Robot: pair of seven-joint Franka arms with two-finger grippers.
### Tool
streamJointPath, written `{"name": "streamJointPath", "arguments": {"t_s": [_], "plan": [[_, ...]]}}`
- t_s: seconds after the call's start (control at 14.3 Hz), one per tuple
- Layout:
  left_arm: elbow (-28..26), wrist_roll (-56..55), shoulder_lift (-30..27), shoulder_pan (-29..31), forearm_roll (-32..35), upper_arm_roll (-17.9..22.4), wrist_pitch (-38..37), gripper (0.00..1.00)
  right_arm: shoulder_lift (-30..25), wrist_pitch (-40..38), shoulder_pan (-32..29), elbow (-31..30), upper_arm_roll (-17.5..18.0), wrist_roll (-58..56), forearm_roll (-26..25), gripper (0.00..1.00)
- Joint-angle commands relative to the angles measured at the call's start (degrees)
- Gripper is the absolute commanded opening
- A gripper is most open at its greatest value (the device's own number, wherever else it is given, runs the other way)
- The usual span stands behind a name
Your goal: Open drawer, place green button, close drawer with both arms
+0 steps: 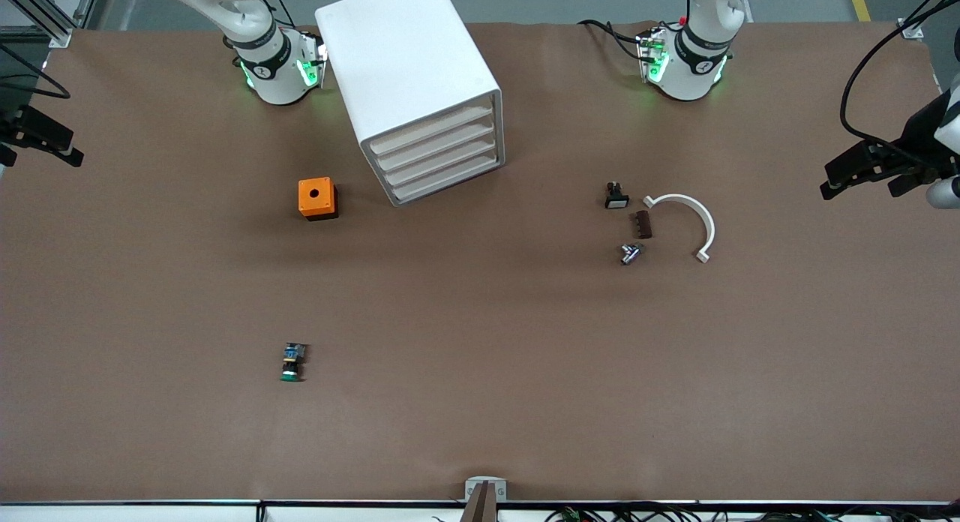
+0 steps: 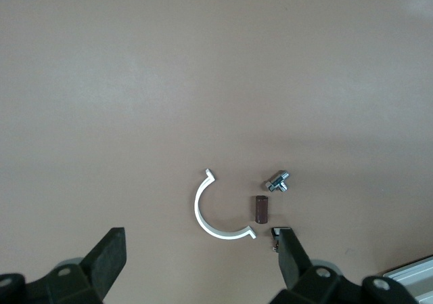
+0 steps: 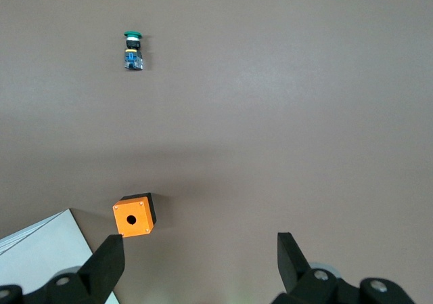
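Drawer: shallow white tray, among lower two of four stacked in white cabinet; all four fronts flush, shut. Cabinet sits skewed on table, far from front camera, between arm bases, drawer fronts facing front camera and left arm's end.

Button: tiny, green cap, black body, blue-yellow rear block. Lies on side, cap toward front camera, near front camera, toward right arm's end, well apart from cabinet.

- I'm looking at a robotics lab: two white arms bolted along a brown-covered worktop.
- Aluminium framing, upper left; loose cables, bottom edge.
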Motion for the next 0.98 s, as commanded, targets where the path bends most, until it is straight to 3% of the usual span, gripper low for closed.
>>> {"name": "streamJointPath", "arguments": {"t_s": [0.0,0.14,0.49,0.7,0.91], "plan": [[0.07,0.77,1.73,1.44,0.27,0.11,-0.75,1.00,0.57,-0.55,-1.06,0.26,1.02,0.26,-0.03,1.00],[0.07,0.69,4.19,1.71,0.27,0.11,-1.02,1.00,2.25,-0.55,-0.97,0.26,1.02,-0.26,-0.20,1.00],[0.16,-0.28,11.84,0.39,-0.60,-0.42,-2.15,1.00,12.51,2.17,-1.58,2.10,0.93,-0.44,-0.64,1.00],[0.07,-7.02,15.26,-2.93,-1.40,-1.91,-3.48,1.00,15.08,5.24,-1.06,1.85,1.02,0.43,0.23,1.00],[0.77,-20.01,18.60,-9.87,-1.92,-2.35,-3.48,1.00,20.17,11.55,1.92,1.41,1.20,7.43,3.66,1.00]]}}
